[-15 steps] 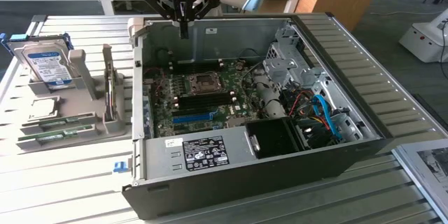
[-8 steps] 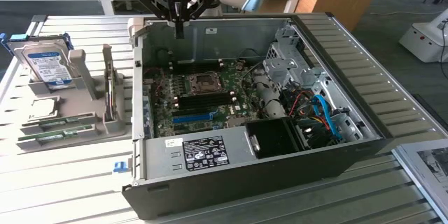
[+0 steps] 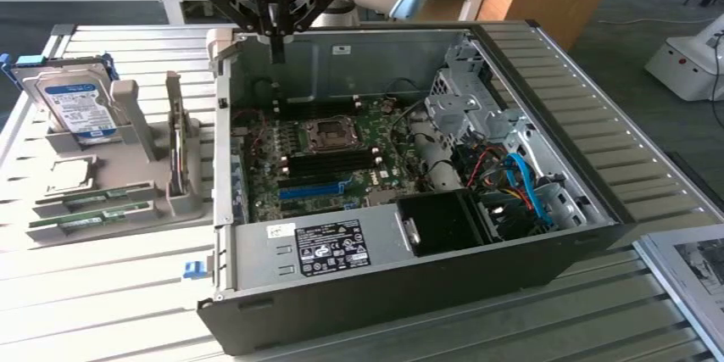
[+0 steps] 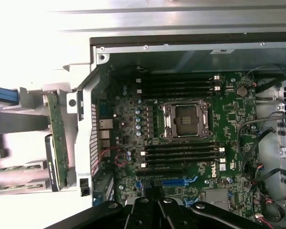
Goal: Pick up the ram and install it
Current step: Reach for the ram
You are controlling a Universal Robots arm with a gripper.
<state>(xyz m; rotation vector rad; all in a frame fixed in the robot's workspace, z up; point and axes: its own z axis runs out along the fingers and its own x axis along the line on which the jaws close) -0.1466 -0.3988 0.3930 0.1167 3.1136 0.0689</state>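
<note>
Two green ram sticks lie flat in the grey holder on the exterior view's left, one ram [image 3: 97,199] [image 4: 19,168] behind the other [image 3: 88,220] [image 4: 18,186]. My gripper [image 3: 277,55] [image 4: 152,192] hangs above the back left corner of the open computer case [image 3: 453,269], fingers shut with nothing between them. It is well apart from the ram sticks. Below it lies the green motherboard [image 3: 328,167] [image 4: 229,119] with black memory slots [image 3: 334,158] [image 4: 181,150] beside the empty processor socket [image 3: 331,131] [image 4: 186,120].
The grey holder [image 3: 125,235] also carries a hard drive with a blue-white label [image 3: 74,108], a processor chip [image 3: 68,175] and a board standing on edge [image 3: 175,146] [image 4: 57,143]. Drive cages and cables [image 3: 509,175] fill the case's right side. A white slatted table [image 3: 114,311] surrounds everything.
</note>
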